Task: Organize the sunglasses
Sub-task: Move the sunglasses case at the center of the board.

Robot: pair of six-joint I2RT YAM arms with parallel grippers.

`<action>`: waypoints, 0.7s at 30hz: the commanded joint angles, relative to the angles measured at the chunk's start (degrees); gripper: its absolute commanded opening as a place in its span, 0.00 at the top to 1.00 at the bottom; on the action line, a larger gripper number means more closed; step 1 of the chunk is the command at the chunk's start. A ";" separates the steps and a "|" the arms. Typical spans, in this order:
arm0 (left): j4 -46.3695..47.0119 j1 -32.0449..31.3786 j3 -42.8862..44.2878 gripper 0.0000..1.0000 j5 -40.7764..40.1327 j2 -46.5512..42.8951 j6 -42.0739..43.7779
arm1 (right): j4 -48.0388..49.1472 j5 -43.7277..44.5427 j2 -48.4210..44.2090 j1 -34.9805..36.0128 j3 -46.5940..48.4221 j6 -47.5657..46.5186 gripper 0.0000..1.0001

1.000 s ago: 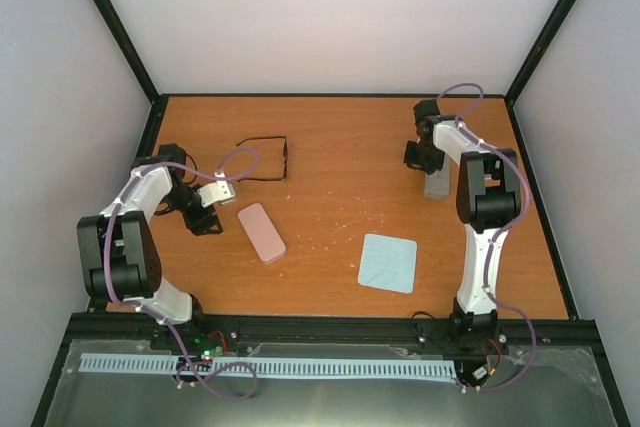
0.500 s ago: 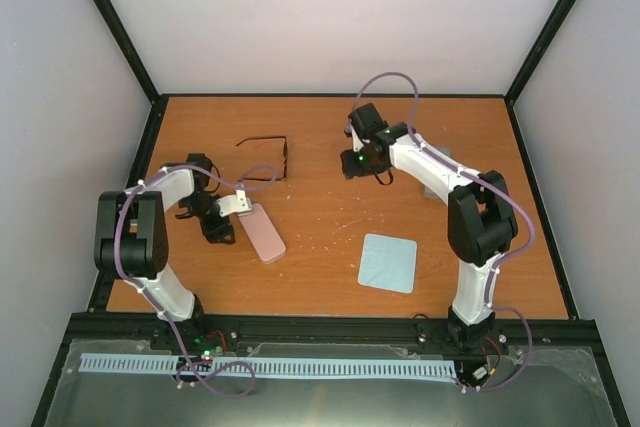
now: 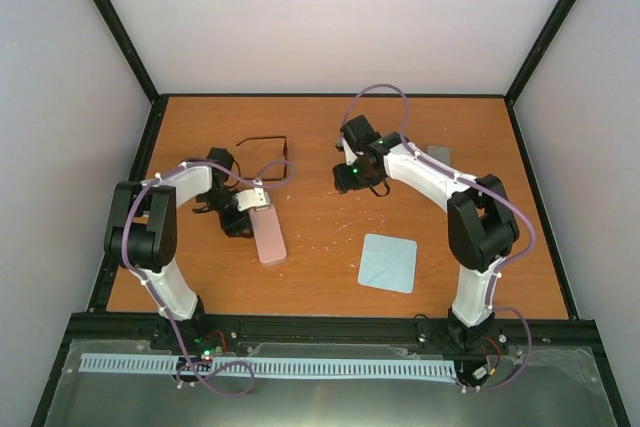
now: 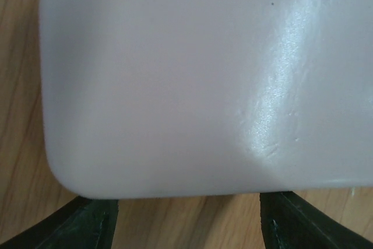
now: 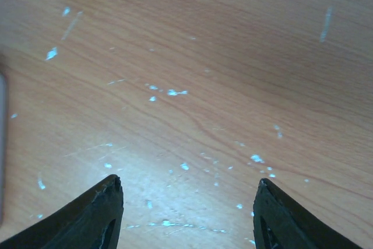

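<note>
**Both arms have swung inward over the last second, and both sets of jaws stand open on nothing.**

We see the right gripper [image 5: 189, 183] gone from the grey case [image 3: 437, 154], now well to the left of it, to bare table [image 5: 192, 74] near the middle. Its 2 fingers are spread wide where they were nearly closed. The left gripper [image 4: 187, 201] has slid up to the end of the pink case [image 4: 192, 86], which lies just ahead of its parted fingertips, not between them. The black sunglasses [image 3: 264, 141] have not moved. They lie beyond the left jaws and off to the side of the right jaws, touched by neither.
</note>
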 commanded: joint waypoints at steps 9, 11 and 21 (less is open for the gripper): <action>4.77 -9.30 0.27 0.34 6.27 3.92 -7.96 | -0.15 -4.05 -4.93 4.68 -3.40 2.13 0.38; 5.63 -10.35 0.68 0.34 7.41 4.17 -9.22 | -0.07 -4.20 -6.00 5.43 -4.91 2.59 0.37; 8.35 -16.39 5.05 0.35 12.02 7.91 -16.26 | -0.11 -3.84 -8.64 8.60 -8.85 4.53 0.37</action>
